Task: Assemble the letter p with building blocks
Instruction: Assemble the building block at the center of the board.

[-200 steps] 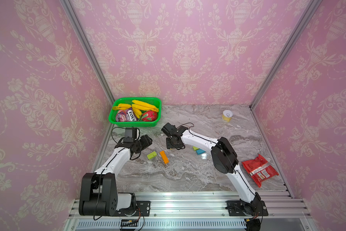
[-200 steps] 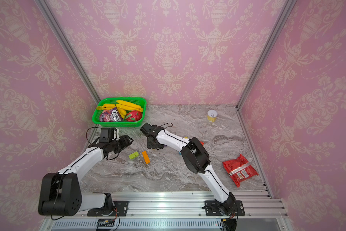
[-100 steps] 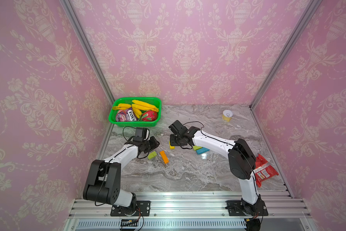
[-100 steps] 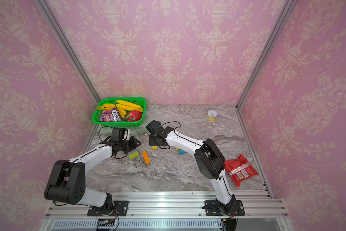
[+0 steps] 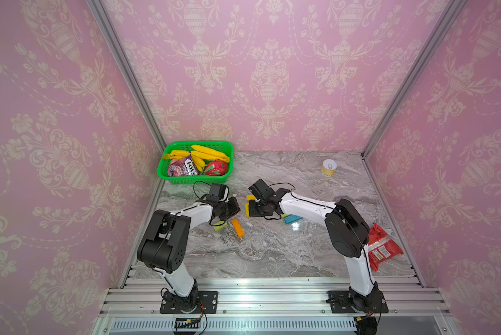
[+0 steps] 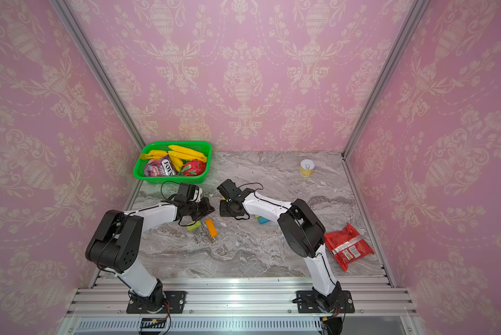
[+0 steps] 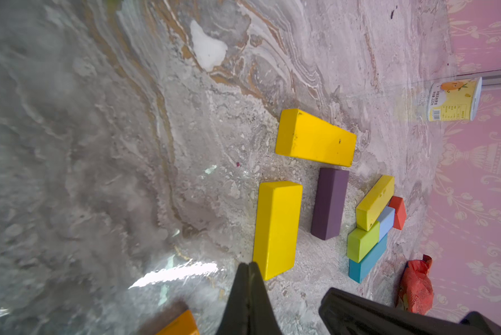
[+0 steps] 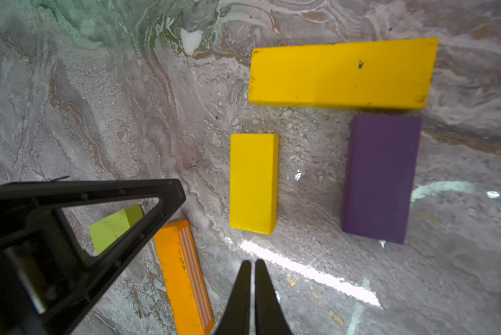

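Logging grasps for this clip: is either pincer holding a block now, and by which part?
Nothing is held. The left pincer and the right pincer are both shut, with nothing between their tips.

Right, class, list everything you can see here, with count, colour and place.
yellow blocks: three, yellow, mid-table; one in the right-hand huddle
purple block: one, purple, beside two yellow ones
orange block: one, orange, just left of centre
lime blocks: two, lime green, one beside the orange, one in the huddle
light blue block: one, light blue, huddle
teal block: one, teal, huddle
red block: one, red, huddle
basket: one, green, far left corner
bananas: several, yellow, in basket
sweets packet: one, purple, in basket
red fruit: one, red, in basket
can: one, yellow, far right
snack packet: one, red, right edge
table: one, grey marble, underneath
left gripper: one, black, shut, empty
right gripper: one, black, shut, empty
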Robot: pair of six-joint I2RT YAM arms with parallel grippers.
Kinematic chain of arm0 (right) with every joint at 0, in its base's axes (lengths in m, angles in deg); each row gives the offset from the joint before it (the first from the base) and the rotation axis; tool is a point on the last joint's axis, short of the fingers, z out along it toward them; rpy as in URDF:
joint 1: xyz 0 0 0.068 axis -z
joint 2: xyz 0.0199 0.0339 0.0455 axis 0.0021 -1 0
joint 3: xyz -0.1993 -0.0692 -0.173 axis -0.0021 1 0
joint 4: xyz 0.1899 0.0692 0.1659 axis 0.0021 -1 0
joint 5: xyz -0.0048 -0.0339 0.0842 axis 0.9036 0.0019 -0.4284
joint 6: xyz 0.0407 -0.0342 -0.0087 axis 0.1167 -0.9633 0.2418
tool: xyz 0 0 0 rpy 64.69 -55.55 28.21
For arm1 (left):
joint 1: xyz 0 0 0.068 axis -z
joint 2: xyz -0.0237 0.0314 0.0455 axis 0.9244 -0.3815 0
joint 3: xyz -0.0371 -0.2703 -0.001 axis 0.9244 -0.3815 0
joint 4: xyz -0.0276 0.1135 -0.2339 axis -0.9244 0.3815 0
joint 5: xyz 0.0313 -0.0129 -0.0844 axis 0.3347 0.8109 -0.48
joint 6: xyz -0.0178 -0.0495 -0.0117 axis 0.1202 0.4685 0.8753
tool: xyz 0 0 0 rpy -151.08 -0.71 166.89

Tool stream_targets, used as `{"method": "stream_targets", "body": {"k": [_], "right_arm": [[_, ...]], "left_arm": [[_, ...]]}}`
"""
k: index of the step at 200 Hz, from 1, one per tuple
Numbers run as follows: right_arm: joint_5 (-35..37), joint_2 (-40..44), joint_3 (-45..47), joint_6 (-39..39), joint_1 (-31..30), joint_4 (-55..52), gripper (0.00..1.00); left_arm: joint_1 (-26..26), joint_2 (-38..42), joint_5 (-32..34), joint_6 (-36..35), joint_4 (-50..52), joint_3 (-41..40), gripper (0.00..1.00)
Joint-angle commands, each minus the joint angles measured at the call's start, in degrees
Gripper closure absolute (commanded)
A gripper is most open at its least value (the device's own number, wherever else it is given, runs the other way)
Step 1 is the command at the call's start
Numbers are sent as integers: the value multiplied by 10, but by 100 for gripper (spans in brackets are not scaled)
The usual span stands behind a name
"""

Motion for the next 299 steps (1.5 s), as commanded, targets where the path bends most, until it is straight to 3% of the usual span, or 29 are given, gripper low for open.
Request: {"method": "stream_targets", "body": {"k": [1, 133, 299], "right_arm": [[-20, -18, 8, 9, 6, 10, 91], [-46, -54, 10, 17, 10, 29, 91], [-59, -62, 11, 17, 20, 41, 91]], "left_arm": [[5, -17, -4, 13, -9, 17, 100], [34, -52, -7, 22, -5, 32, 100], [30, -92, 26, 4, 31, 91, 100]]}}
